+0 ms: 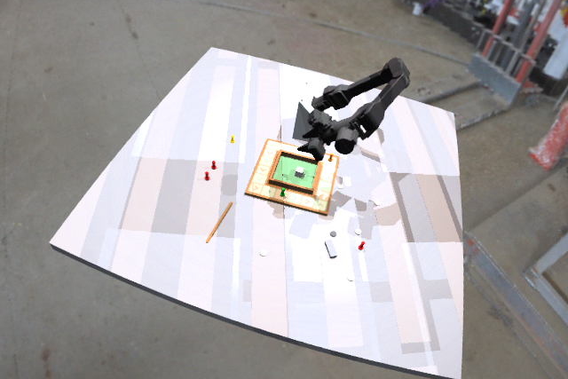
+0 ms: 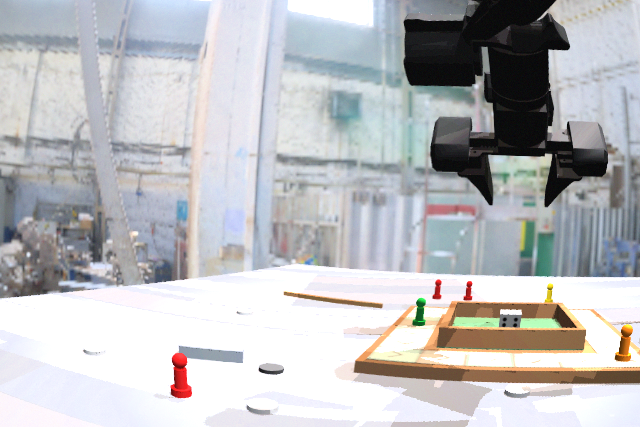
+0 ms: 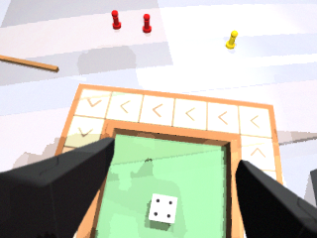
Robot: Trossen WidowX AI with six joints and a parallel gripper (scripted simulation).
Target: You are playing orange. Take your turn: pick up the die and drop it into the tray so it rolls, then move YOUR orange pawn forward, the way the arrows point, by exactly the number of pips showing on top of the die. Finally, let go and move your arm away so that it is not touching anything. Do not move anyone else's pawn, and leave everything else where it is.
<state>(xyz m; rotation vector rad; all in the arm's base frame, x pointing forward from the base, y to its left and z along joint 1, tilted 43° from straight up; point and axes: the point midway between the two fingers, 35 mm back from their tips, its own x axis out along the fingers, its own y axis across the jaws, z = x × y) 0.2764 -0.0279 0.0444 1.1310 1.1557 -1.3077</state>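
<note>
My gripper (image 1: 302, 142) (image 2: 518, 204) (image 3: 175, 157) is open and empty, high above the tray (image 1: 291, 187) (image 2: 511, 338) (image 3: 170, 133). The white die (image 1: 299, 170) (image 2: 510, 318) (image 3: 162, 208) is inside the green-floored tray; its upper face shows four pips in the wrist view. Whether it lies fully still cannot be told. The orange pawn (image 1: 330, 157) (image 2: 624, 343) stands on the board (image 2: 465, 373) (image 3: 178, 97) near a corner, outside the wrist view. The green pawn (image 1: 282, 192) (image 2: 420, 312) stands on another side of the track. Arrows run around the tray, leftward along the wrist view's far row.
Two red pawns (image 1: 213, 164) (image 1: 207, 176) and a yellow pawn (image 1: 232, 138) (image 3: 232, 40) stand beyond the board. A wooden stick (image 1: 219, 222) lies to one side. A third red pawn (image 1: 361, 245) (image 2: 180, 375), a grey block (image 1: 330, 248), a dark disc (image 2: 271, 368) and several pale discs are nearby.
</note>
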